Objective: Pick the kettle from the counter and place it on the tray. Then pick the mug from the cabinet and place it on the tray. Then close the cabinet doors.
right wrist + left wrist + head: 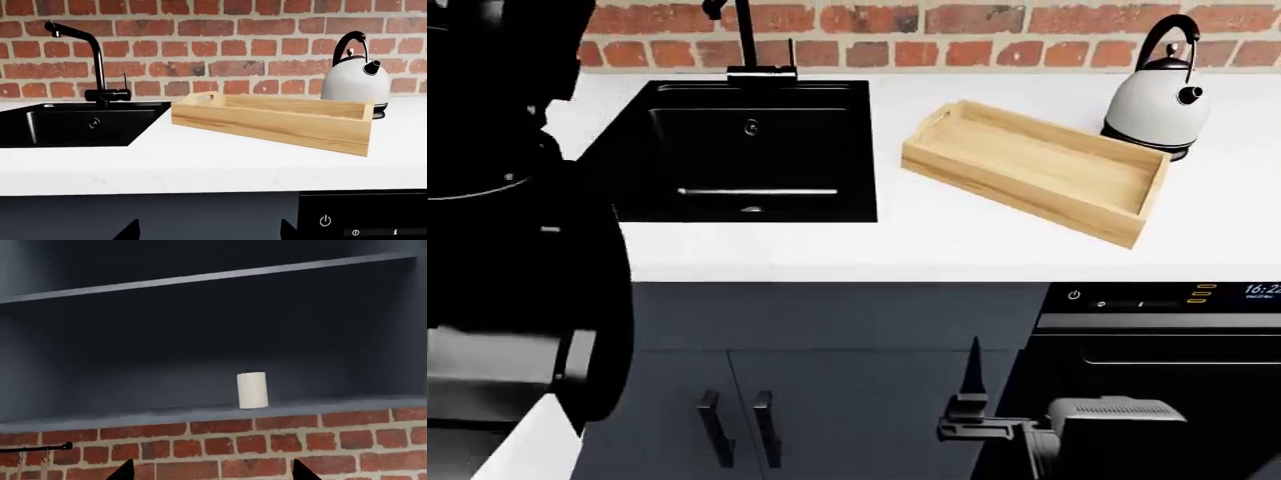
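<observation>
The white egg-shaped kettle (1156,104) with its black arched handle stands on the white counter (961,235) at the back right, just behind the empty light-wood tray (1034,165). Both also show in the right wrist view: the kettle (355,82) and the tray (273,122). The small off-white mug (252,390) stands on the lower shelf of the open dark cabinet (200,412). My left gripper (213,474) is open and empty, below and in front of the mug. My right gripper (209,234) is open and empty, low in front of the counter edge, and shows in the head view (972,395).
A black sink (747,150) with a black faucet (93,60) is set in the counter left of the tray. A red brick wall (220,45) runs behind. An oven panel (1161,300) and dark base cabinet doors (734,420) lie under the counter. My left arm (507,250) fills the head view's left.
</observation>
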